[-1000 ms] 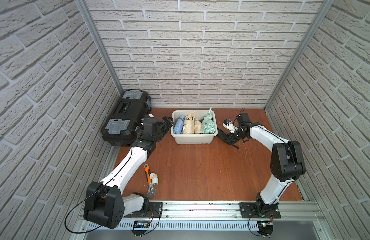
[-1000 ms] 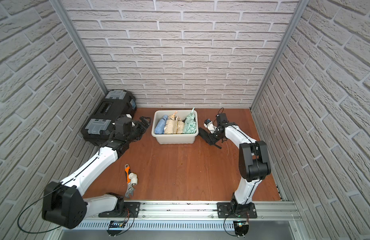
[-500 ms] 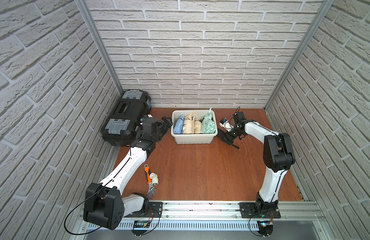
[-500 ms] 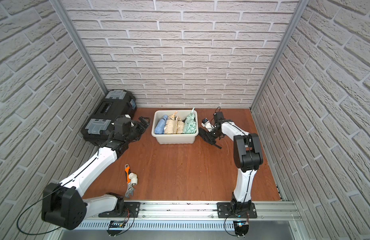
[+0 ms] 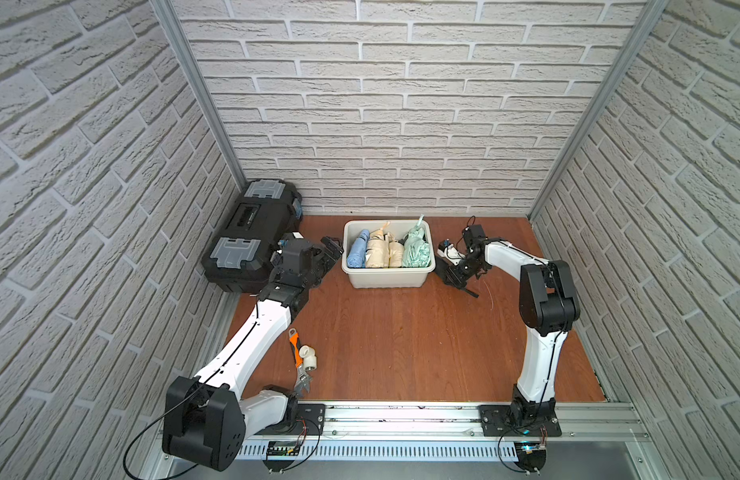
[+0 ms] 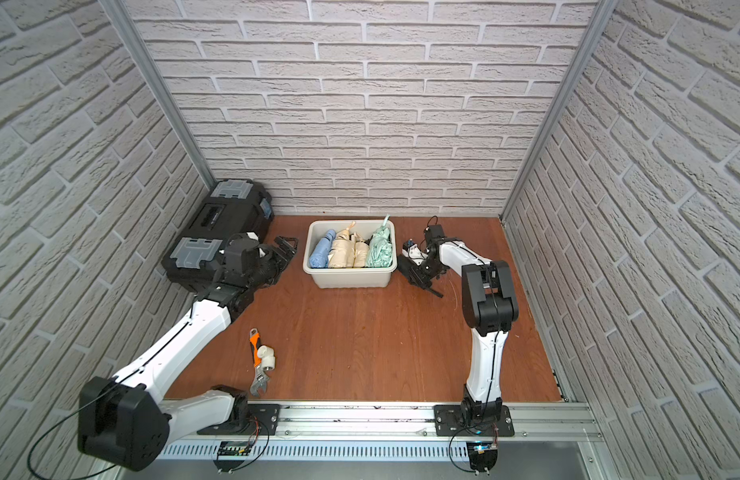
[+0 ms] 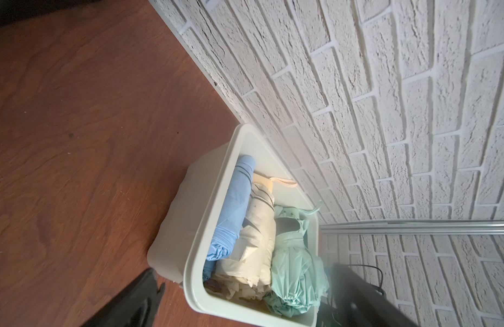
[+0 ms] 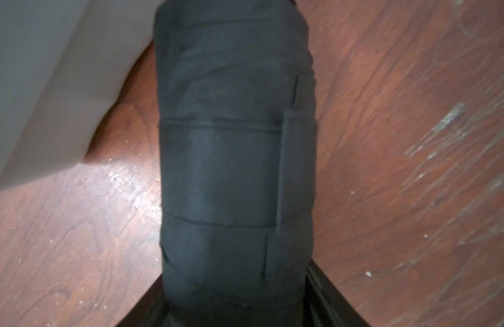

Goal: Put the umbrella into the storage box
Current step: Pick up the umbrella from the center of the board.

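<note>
Right arm point(image 5: 542, 291) steeper, right pincer point(image 5: 453, 272) astride umbrella point(image 8: 236, 170)

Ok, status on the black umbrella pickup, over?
Left gripper open, beside storage box. Right gripper astride black umbrella on table, grip unconfirmed. Box nearly full of folded umbrellas; little room left.

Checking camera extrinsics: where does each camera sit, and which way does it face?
Top views: high above the front rail, looking down toward the back wall; left arm, right arm, storage box, black umbrella show.
Left wrist: on the left arm, facing the storage box; own end effector fingers at the edge.
Right wrist: on the right arm, close over the black umbrella; fingers barely show.
Shared: both wrist views catch the storage box wall.
</note>
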`<state>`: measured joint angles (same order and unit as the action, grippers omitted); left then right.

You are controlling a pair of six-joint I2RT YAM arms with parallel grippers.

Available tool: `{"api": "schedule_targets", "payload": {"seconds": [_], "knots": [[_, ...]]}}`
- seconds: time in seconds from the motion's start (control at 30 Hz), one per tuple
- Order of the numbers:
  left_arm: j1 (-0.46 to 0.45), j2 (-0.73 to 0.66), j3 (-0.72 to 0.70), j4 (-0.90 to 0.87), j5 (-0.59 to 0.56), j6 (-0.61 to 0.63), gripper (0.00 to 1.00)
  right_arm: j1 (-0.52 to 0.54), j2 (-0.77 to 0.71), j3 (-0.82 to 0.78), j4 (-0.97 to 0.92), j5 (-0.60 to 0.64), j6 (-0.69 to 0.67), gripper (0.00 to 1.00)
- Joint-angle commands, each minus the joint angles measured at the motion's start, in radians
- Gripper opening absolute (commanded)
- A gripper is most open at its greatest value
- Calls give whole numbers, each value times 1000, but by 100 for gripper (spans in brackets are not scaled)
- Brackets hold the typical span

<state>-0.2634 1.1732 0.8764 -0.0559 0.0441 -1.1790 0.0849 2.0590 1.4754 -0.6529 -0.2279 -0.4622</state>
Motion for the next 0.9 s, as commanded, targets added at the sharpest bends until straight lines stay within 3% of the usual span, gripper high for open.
{"api": "schedule_targets", "payload": {"seconds": [0.0, 0.43, 0.87], "knots": [[7, -31, -15, 13, -18, 14, 98, -4, -9, -5, -23, 20, -31, 56], [7, -75, -20, -11, -21, 21, 98, -23, -226, -174, 76, 39, 8, 35], [-38, -66, 87, -103, 11, 64, 98, -61, -544, -256, 82, 32, 55, 29]]}}
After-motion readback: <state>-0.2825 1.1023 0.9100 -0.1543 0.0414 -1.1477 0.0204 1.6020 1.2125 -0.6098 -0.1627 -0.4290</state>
